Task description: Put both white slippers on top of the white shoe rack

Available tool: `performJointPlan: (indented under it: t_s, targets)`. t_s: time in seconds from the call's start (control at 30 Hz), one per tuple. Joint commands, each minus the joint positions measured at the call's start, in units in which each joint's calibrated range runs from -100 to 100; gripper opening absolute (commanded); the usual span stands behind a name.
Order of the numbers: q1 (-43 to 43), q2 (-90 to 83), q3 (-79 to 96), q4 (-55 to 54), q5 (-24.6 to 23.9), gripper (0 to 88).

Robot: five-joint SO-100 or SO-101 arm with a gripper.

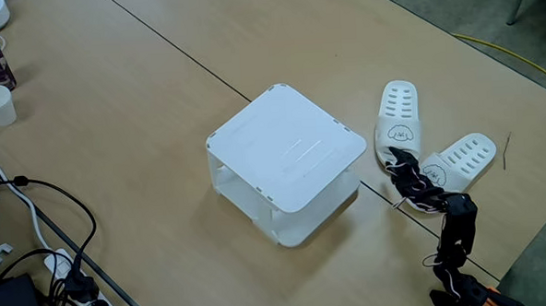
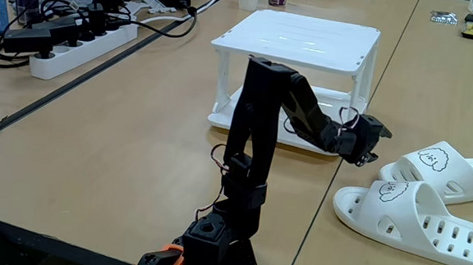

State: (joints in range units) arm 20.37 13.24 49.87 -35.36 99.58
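Jaws (image 2: 373,146) beside white slippers (image 2: 429,212) — white shoe rack (image 1: 287,152) bare-topped

The white shoe rack's (image 1: 287,149) top shelf lies bare, open from above. Right of the rack in a fixed view, two white slippers (image 1: 398,120) crowd the worktop (image 1: 142,103); the tool (image 2: 369,144) hangs between, seemingly clear of both.

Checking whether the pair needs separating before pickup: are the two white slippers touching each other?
Touching. In a fixed view the near slipper overlaps the far slipper at the strap end, no gap visible.
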Motion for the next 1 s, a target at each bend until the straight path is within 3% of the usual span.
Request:
performJointPlan:
  t_s: [0.0,0.4,0.77,0.97]
  targets:
    - [1.99,1.78,-3.27,-5.19,0.42,19.0]
    - [5.61,15.92,-23.66,-5.62,0.42,19.1]
    - [5.78,23.24,-32.05,-5.62,0.42,18.4]
    - [7.34,23.49,-31.42,-5.19,0.42,7.8]
